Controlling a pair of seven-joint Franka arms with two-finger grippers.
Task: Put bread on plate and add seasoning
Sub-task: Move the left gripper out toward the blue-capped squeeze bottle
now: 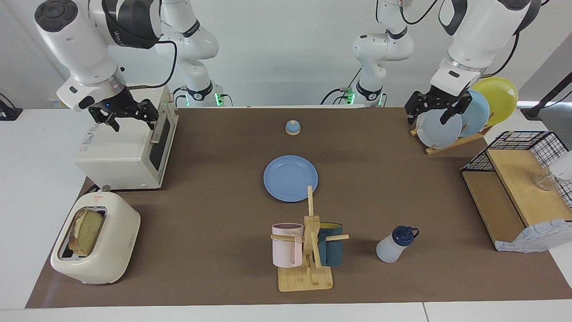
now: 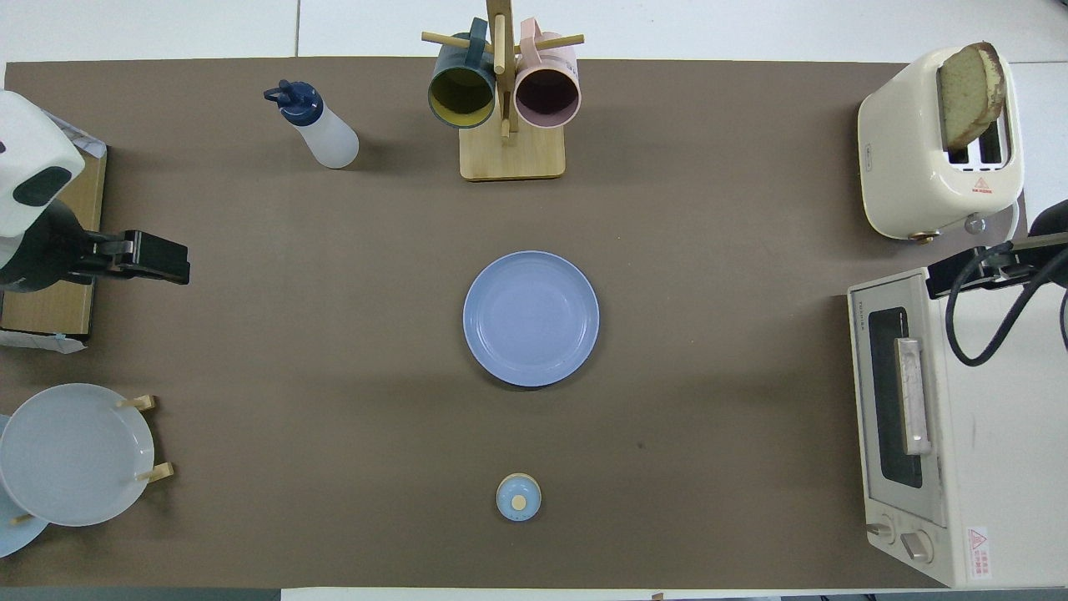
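The bread (image 1: 86, 229) stands upright in a slot of the cream toaster (image 1: 117, 245) at the right arm's end of the table; it also shows in the overhead view (image 2: 968, 90). The blue plate (image 1: 290, 178) lies flat and bare at mid-table (image 2: 531, 318). The seasoning bottle (image 1: 393, 246) stands farther from the robots than the plate, toward the left arm's end (image 2: 324, 132). My right gripper (image 1: 134, 124) is open, up over the toaster oven (image 2: 941, 284). My left gripper (image 1: 428, 118) (image 2: 179, 267) is open, up in front of the plate rack.
A white toaster oven (image 1: 120, 156) stands beside the toaster. A wooden mug tree (image 1: 308, 250) with two mugs stands farther out than the plate. A small bell (image 1: 292, 128) sits near the robots. A plate rack (image 1: 464, 112) and a wire shelf (image 1: 518, 188) stand at the left arm's end.
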